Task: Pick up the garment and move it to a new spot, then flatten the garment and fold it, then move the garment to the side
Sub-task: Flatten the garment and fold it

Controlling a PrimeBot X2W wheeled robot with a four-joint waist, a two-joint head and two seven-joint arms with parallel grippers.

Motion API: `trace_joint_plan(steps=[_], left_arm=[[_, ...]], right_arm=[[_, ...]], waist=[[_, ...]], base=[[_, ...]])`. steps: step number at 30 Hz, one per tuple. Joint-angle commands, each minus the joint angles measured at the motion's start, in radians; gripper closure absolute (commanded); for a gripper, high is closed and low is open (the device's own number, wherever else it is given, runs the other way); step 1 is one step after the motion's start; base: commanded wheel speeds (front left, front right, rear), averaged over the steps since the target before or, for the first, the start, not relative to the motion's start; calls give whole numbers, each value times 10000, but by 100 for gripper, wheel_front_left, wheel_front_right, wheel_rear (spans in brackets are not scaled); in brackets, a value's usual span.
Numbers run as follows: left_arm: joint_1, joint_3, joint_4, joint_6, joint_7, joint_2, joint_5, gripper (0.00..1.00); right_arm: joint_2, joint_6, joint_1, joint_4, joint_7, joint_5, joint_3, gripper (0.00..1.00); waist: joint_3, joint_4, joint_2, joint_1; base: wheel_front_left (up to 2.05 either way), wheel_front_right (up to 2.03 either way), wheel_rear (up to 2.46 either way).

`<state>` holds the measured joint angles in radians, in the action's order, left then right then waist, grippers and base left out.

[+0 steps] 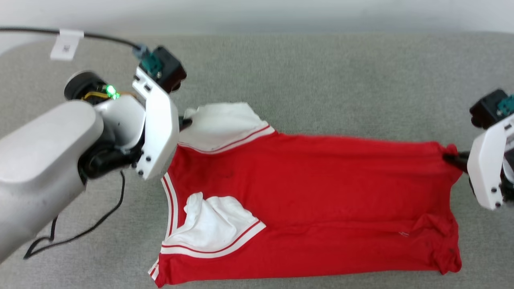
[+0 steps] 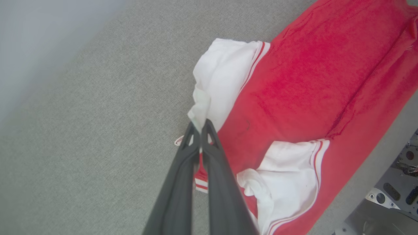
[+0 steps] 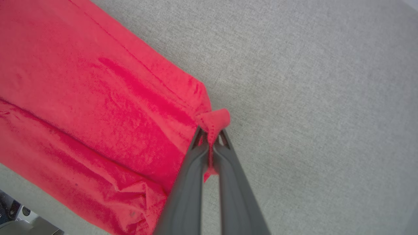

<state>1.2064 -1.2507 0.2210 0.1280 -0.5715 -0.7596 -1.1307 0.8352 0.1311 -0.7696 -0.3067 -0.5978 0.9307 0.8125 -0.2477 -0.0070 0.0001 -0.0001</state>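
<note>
Left gripper (image 2: 200, 126) is clamped on the edge of a white sleeve (image 2: 225, 75) of the shirt (image 1: 313, 188); right gripper (image 3: 210, 133) pinches its red hem corner. Stretched between them, the shirt lies spread on the grey cloth surface (image 1: 321, 72).

Head camera looks down from above, taking in the whole garment (image 1: 305, 192) on the grey surface (image 1: 321, 80). Left wrist camera sits close, peering along its own fingers (image 2: 178, 182) at the white sleeve (image 2: 222, 78) end. Right wrist camera hugs the red hem corner (image 3: 214, 119). All three share that red cloth.
</note>
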Motion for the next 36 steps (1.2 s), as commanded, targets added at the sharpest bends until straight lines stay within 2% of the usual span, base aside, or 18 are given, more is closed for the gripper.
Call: trace_joint_plan(steps=[1,8,14,18,24,25,26,27,32,33,36], left_arm=[[-370,-43,-167,-71,44,-155,6,100],[-1835,-183,-1347,-433,61,-1034,-98,100],[-3585,-262,-2303,-880,71,-1617,-253,100],[-4542,-274,-2421,-1001,88,-1646,-215,100],[-5386,-286,-1829,-927,211,-1124,-76,100],[-5425,-285,-1717,-904,275,-1009,-77,54],[-5445,-251,-1603,-884,381,-903,-107,0],[-5409,-157,-1518,-878,545,-861,-86,0],[-5064,188,-1349,-866,1279,-1012,249,0],[-5030,310,-1397,-845,1643,-1046,374,0],[-5298,685,-1387,-1164,2898,-1047,668,0]], right_arm=[[119,-8,298,44,150,69,80,100],[275,-8,1413,197,558,376,317,100],[328,-8,2381,284,852,534,364,100],[268,-8,2816,152,984,401,428,100],[-309,-8,3033,-455,914,153,617,100],[-415,-8,2983,-564,958,107,610,100],[-533,-8,2936,-693,1000,126,570,59],[-626,-8,2884,-753,1078,163,526,2],[-369,-8,2768,-612,1670,78,261,0],[-282,-8,2788,-497,1823,81,185,0],[1,-8,2947,-135,2441,182,-269,0]], waist=[[565,-27,-1,1],[1338,-79,-1,1],[1556,-68,-1,1],[1438,-13,-1,1],[1115,-69,-1,1],[1095,-71,-1,1],[1094,-71,-1,1],[1108,-73,-1,1],[1482,-10,-1,1],[1559,-23,-1,1],[1772,-47,-1,1]], base=[[0,0,0],[0,0,0],[0,0,0],[0,0,0],[0,0,0],[0,0,0],[0,0,0],[0,0,0],[0,0,0],[0,0,0],[0,0,0]])
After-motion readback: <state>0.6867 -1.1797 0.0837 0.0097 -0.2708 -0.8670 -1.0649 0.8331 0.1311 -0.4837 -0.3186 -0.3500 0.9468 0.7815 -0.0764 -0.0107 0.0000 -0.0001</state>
